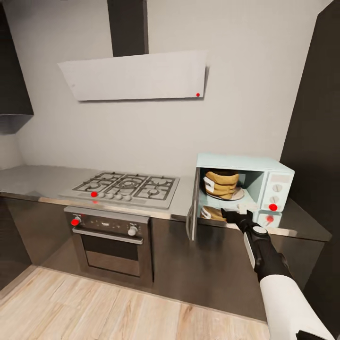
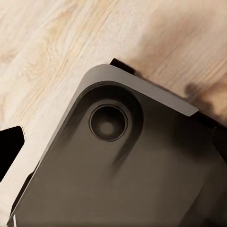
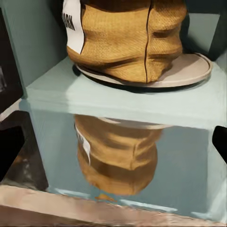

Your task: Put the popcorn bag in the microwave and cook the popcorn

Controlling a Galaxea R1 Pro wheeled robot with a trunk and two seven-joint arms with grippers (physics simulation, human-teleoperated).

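Hood (image 1: 134, 75): pale slab on far wall, above hob.
Hob (image 1: 125, 187): steel w/ grates, left-centre of countertop (image 1: 42, 182).
Oven (image 1: 112, 245): built in under hob, steel handle, 2 knobs.
Floor (image 1: 94, 307): light wood planks, near side.
L gripper: left wrist view has a dark grey robot part (image 2: 123, 170) over wood floor; black fingertips seen at left and right edges, spread.
Microwave (image 1: 276, 182): mint-blue, right end of countertop, door swung open to the left.
Popcorn bag (image 1: 221, 184) (image 3: 127, 38): tan, crumpled, inside microwave on round pale plate (image 3: 189, 71); reflection on countertop below.
R gripper (image 1: 237, 215): just in front of microwave opening, nearer and lower than bag, not touching it; fingers look spread, nothing pinched.
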